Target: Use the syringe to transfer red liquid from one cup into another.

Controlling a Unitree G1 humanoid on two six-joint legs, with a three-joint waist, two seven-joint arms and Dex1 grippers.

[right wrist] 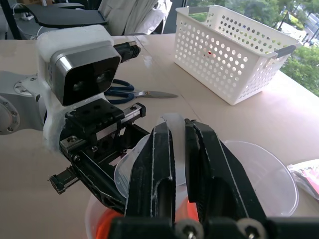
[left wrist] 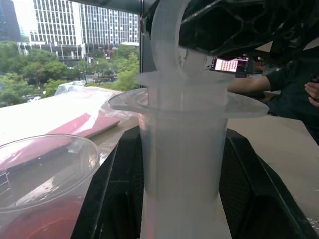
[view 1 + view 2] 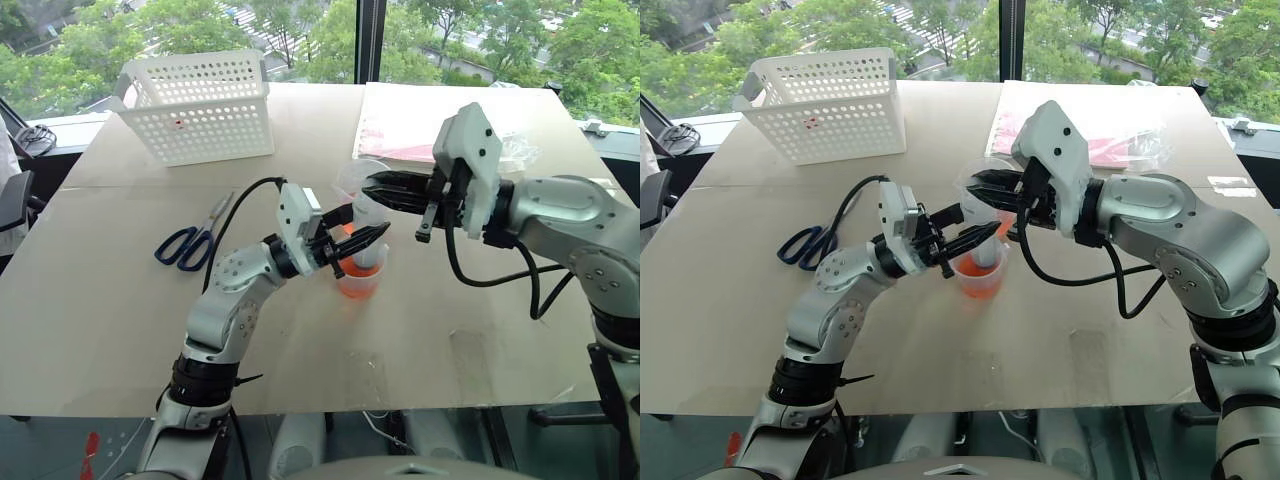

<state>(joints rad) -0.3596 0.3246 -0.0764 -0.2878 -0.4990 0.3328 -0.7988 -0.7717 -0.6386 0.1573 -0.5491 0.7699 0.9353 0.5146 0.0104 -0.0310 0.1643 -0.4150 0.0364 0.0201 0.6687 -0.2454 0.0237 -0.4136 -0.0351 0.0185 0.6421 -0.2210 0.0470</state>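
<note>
The syringe stands upright with its tip down in a clear cup that holds the red liquid, mid-table. My left gripper is shut on the syringe's barrel, one black finger on each side below the flange. My right gripper comes in from the right, level, and is shut on the white plunger end above the barrel. A second clear cup that also holds red liquid stands just behind, touching or nearly touching the first.
A white perforated basket stands at the back left. Blue-handled scissors lie left of my left arm. A pink-red plastic packet lies at the back right. A person's sleeve shows beyond the table.
</note>
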